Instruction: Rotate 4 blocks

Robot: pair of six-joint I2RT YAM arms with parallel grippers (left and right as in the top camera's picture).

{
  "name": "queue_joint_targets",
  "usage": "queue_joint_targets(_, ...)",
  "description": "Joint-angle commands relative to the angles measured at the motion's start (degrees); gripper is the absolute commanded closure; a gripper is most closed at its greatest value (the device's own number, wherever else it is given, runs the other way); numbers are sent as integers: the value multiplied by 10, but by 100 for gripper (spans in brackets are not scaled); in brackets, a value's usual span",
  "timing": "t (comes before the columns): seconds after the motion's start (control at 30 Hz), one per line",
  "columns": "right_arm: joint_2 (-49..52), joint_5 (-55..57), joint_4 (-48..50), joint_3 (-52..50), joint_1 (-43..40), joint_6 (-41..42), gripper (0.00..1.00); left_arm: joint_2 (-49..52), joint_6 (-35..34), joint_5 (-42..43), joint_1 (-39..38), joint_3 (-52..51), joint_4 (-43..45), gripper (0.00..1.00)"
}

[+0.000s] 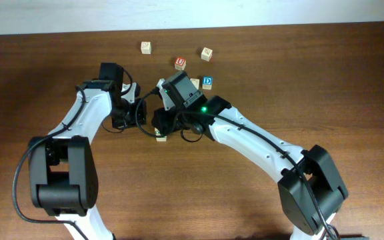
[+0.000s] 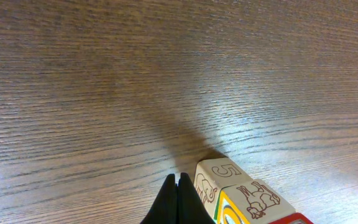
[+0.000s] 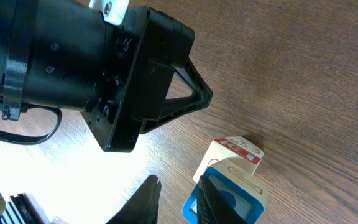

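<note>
In the overhead view both grippers meet at mid-table. A pale block (image 1: 161, 137) peeks out under my right gripper (image 1: 163, 125); my left gripper (image 1: 121, 124) is just to its left. More pale blocks lie at the back (image 1: 145, 47), (image 1: 207, 53), and one (image 1: 195, 84) is half hidden by the right arm. In the left wrist view my left gripper (image 2: 176, 175) is shut and empty, beside a "5" block (image 2: 220, 172) that touches an animal-print block (image 2: 257, 199). In the right wrist view my right gripper (image 3: 178, 178) is slightly open over bare wood, one finger against a blue-faced block (image 3: 234, 198); a red-marked block (image 3: 235, 151) touches it.
A red "U" cube (image 1: 180, 63) and a blue "D" cube (image 1: 207, 81) sit behind the right wrist. The left arm's black housing (image 3: 104, 74) fills the upper left of the right wrist view, close to the right gripper. The table's far edge (image 1: 192, 27) runs along the back.
</note>
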Motion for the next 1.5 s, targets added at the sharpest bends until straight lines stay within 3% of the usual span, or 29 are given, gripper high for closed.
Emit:
queue_joint_targets(0.0, 9, 41, -23, 1, 3, -12, 78, 2, -5, 6, 3, 8, 0, 100)
queue_joint_targets(0.2, 9, 80, -30, 4, 25, -25, 78, 2, -5, 6, 3, 8, -1, 100)
queue_joint_targets(1.47, 10, 75, -49, 47, 52, -57, 76, 2, -5, 2, 3, 8, 0, 100)
